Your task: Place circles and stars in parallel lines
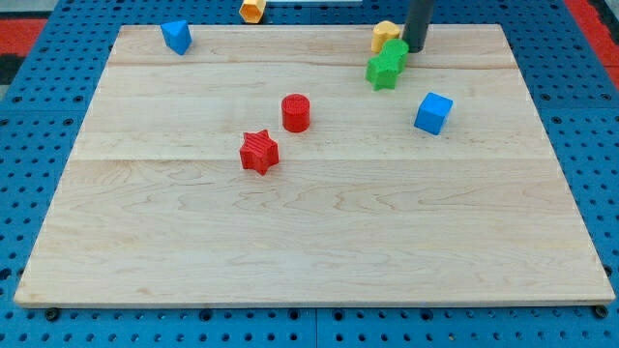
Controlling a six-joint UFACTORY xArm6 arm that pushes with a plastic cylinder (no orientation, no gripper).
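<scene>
A red star point(258, 152) lies near the board's middle, with a red circle point(296, 112) just up and right of it. A green star point(384, 70) sits near the view's top right, touching a green circle point(396, 49) above it. A yellow block point(385, 34), its shape unclear, stands against the green circle at the board's top edge. My tip point(414, 47) is right beside the green circle, on its right side.
A blue cube point(433, 113) lies right of the red circle. A blue block point(176, 37) sits at the top left corner of the wooden board point(290, 242). A yellow block point(252, 10) lies off the board at the view's top.
</scene>
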